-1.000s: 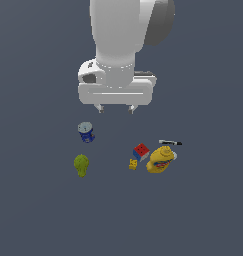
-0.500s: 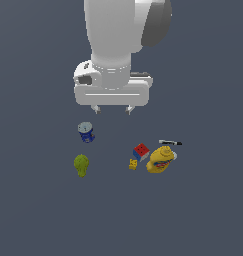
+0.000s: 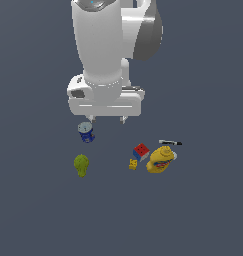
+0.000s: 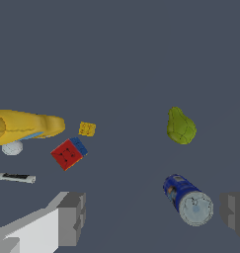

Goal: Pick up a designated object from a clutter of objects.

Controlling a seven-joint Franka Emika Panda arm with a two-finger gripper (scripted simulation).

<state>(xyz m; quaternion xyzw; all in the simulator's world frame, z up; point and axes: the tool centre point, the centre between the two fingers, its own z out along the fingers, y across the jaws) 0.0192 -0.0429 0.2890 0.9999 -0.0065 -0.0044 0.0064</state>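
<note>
The olive-green pear [image 3: 81,165] lies on the dark floor at the exterior view's left, below the blue can [image 3: 86,132]; it also shows in the wrist view [image 4: 180,126]. My gripper [image 3: 107,120] hangs open and empty above the floor, its fingertips [image 3: 123,120] wide apart, just beside and above the can and well short of the pear. In the wrist view the gripper [image 4: 153,217] has both fingers [image 4: 72,217] spread, with the can [image 4: 188,199] between them near one finger.
A red-blue-white cube [image 3: 141,151], a tiny yellow block [image 3: 133,164], a yellow bottle [image 3: 160,159] and a thin black-and-white stick [image 3: 170,143] lie together at the exterior view's right. They also show in the wrist view: cube [image 4: 68,152], block [image 4: 87,129], bottle [image 4: 22,126], stick [image 4: 14,177].
The arm has shifted toward the exterior view's left and slightly lower. The gripper stays open. The objects have not moved.
</note>
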